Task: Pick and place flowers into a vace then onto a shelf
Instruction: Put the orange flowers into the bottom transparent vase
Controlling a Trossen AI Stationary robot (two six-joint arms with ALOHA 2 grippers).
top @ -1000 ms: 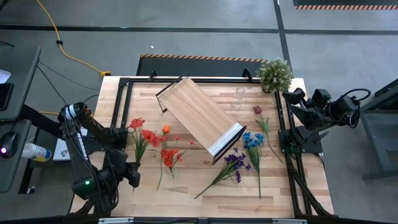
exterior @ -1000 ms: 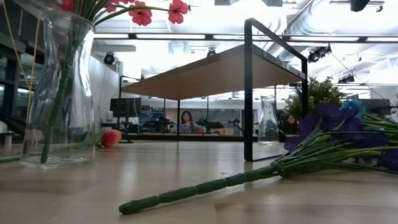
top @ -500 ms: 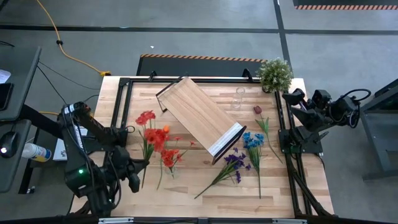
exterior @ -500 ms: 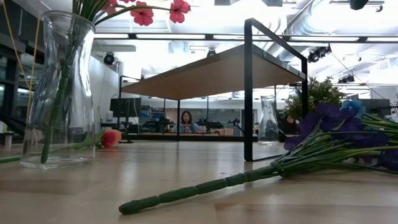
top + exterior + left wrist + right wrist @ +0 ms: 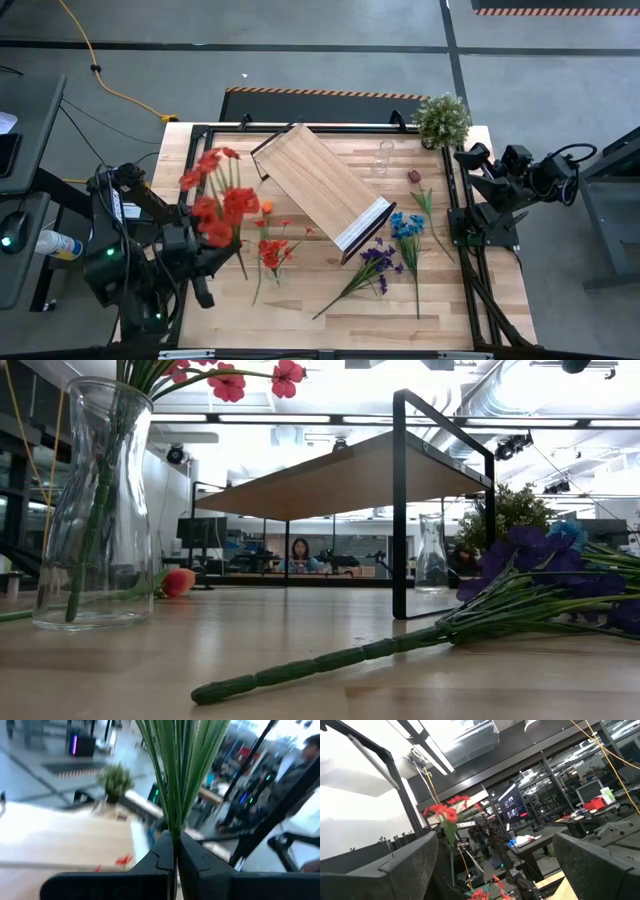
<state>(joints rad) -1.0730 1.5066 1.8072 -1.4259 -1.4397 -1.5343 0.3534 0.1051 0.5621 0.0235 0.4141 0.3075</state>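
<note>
Flowers with red blooms on thin green stalks are seen from above, lifted at 9 o'clock over the plank table and clamped by the left gripper. More loose stems lie around the long light-wood shelf, set slantwise at centre. At 3 o'clock, the right gripper is spread wide, holding nothing.

At table height, a clear glass vase holding red stems is shown at 9 o'clock.

On the left wrist, green stalks are pinched between closed fingers.

high: overhead, down | low: tabletop, level | both show shelf
</note>
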